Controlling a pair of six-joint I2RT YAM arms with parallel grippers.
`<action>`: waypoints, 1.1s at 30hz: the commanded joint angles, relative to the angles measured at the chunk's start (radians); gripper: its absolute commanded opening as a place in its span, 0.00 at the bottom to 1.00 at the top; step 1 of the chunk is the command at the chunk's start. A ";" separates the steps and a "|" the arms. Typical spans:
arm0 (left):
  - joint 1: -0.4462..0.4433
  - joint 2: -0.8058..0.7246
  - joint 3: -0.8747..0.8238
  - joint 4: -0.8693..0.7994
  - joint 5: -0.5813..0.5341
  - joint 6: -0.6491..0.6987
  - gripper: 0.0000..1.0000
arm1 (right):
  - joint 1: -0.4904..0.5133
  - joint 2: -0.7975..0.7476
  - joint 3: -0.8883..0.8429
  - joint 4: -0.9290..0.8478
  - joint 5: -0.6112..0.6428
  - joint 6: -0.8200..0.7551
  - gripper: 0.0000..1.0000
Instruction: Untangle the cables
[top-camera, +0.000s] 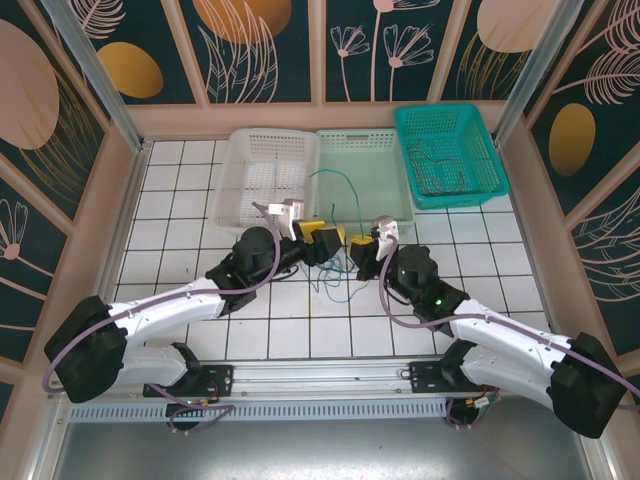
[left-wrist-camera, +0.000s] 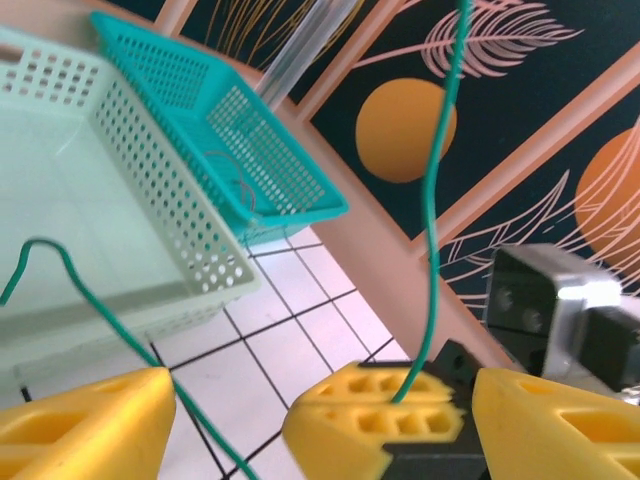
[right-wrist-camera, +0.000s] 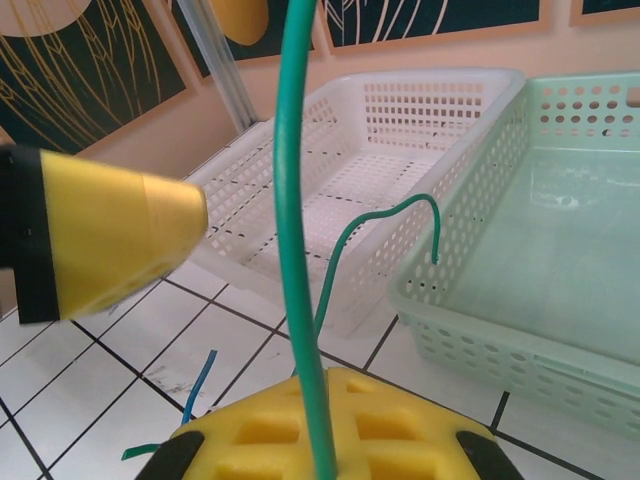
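Note:
A thin green cable (top-camera: 345, 185) rises from between the two grippers and arcs over the pale green basket. My right gripper (top-camera: 362, 247) is shut on it; in the right wrist view the green cable (right-wrist-camera: 292, 200) stands straight up out of the closed yellow fingertips (right-wrist-camera: 325, 405). My left gripper (top-camera: 320, 240) faces it, open. In the left wrist view its yellow fingers (left-wrist-camera: 85, 425) stand wide on either side of the right gripper's pads (left-wrist-camera: 375, 425). A blue cable (top-camera: 325, 285) lies on the tiles below them. More thin dark cables (top-camera: 440, 172) lie in the teal basket.
Three baskets stand in a row at the back: white (top-camera: 222, 190), pale green (top-camera: 372, 195) and teal (top-camera: 452, 200). Tiled floor lies between the arms and the walls on both sides.

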 joint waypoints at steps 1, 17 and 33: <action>0.003 0.028 -0.005 -0.042 -0.007 -0.047 0.76 | -0.004 -0.018 -0.003 0.027 0.029 0.008 0.00; 0.002 0.191 0.032 0.083 0.090 -0.134 0.63 | -0.001 -0.065 -0.046 0.093 0.003 0.029 0.00; 0.002 0.267 0.062 0.187 0.137 -0.150 0.42 | -0.001 -0.106 -0.085 0.120 -0.022 0.050 0.00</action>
